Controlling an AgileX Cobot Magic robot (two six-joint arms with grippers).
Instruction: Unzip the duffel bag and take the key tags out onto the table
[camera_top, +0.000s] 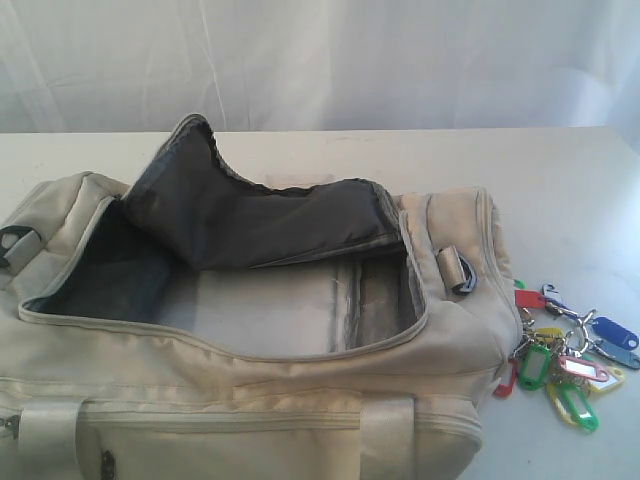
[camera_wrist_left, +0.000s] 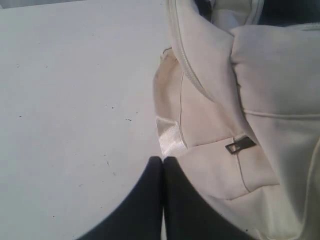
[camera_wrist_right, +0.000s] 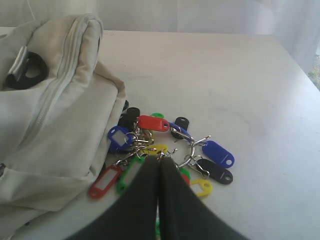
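Observation:
The cream duffel bag (camera_top: 250, 400) lies on the white table (camera_top: 560, 190) with its zip flap (camera_top: 260, 220) folded back, showing dark lining and a bare pale floor inside. The key tags (camera_top: 565, 362) rest in a bunch on the table against the bag's right end. Neither gripper shows in the exterior view. In the right wrist view my right gripper (camera_wrist_right: 159, 159) is shut with nothing in it, its tips in line with the key tags (camera_wrist_right: 153, 123). My left gripper (camera_wrist_left: 163, 159) is nearly shut, beside the bag's end (camera_wrist_left: 240, 90).
A grey side loop (camera_top: 458, 268) sticks out of the bag's right end, just above the tags. A small dark metal buckle (camera_wrist_left: 240, 145) sits on the bag's fabric near my left fingers. A pale curtain hangs behind the table's far edge.

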